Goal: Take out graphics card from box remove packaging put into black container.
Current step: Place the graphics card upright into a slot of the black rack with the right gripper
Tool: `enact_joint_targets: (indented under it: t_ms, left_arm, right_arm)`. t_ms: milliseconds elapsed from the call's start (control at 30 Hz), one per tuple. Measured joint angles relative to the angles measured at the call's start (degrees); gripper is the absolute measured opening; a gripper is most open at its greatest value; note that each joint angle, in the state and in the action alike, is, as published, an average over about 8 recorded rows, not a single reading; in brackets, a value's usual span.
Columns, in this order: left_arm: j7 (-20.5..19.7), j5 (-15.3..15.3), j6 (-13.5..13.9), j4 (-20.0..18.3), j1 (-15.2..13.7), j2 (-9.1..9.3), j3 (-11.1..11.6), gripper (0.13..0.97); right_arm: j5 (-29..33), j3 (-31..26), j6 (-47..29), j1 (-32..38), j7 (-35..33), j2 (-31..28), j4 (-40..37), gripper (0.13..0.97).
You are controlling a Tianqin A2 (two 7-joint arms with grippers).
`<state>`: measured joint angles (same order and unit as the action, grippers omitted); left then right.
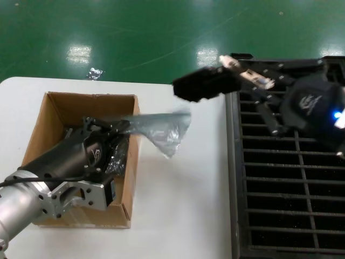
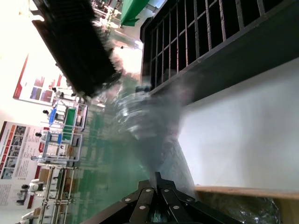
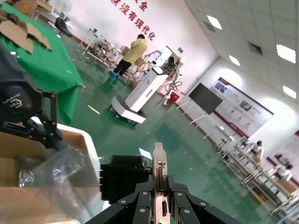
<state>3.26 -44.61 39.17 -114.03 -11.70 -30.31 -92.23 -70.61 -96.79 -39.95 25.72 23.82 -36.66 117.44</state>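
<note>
The right gripper (image 1: pixel 257 81) is hovering at about one o'clock in the head view, above the far left corner of the black container (image 1: pixel 291 172), and its jaws are closed tight on the silver bracket end of the graphics card (image 1: pixel 207 83). The card is hanging in the air, its dark finned body reaching out toward nine o'clock from the gripper and clear of both table (image 1: pixel 178 205) and container. In the right wrist view the bracket (image 3: pixel 160 172) is standing upright between the fingers (image 3: pixel 184 205), with the black body of the card (image 3: pixel 124 175) beside it. The left gripper (image 1: pixel 110 125) is sitting above the box (image 1: pixel 81 102) at about nine o'clock, jaws pinched shut on one end of the packaging (image 1: pixel 161 129). The bag is stretching out from the box's right wall toward three o'clock, crumpled and off the table, its free end lying just below the card. In the left wrist view the bag (image 2: pixel 149 126) is running away from the closed fingertips (image 2: pixel 156 184) toward the card (image 2: pixel 74 46) and the container (image 2: pixel 210 32). More crinkled plastic (image 1: pixel 116 159) is lying inside the box.
</note>
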Motion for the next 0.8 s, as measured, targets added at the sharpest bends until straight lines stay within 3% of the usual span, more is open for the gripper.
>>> enact_joint_targets:
  t_ms: [233, 433, 600, 800]
  left_arm:
    - [0.0, 0.0, 0.0, 0.0, 0.0, 0.00, 0.0, 0.139]
    - [0.0, 0.0, 0.0, 0.0, 0.0, 0.00, 0.0, 0.139]
    - [0.0, 0.0, 0.0, 0.0, 0.0, 0.00, 0.0, 0.139]
    - [0.0, 0.0, 0.0, 0.0, 0.0, 0.00, 0.0, 0.139]
  right_arm:
    - [-4.5, 2.8, -1.2, 0.5, -1.7, -6.0, 0.5, 0.178]
    - [-3.7, 3.7, -4.6, 1.6, 0.7, -10.9, 0.6, 0.178]
    - [2.5, 1.2, -10.7, 5.8, 5.4, -12.2, 0.6, 0.178]
    - [14.3, -5.4, -22.3, 14.1, 12.0, -8.5, 0.6, 0.178]
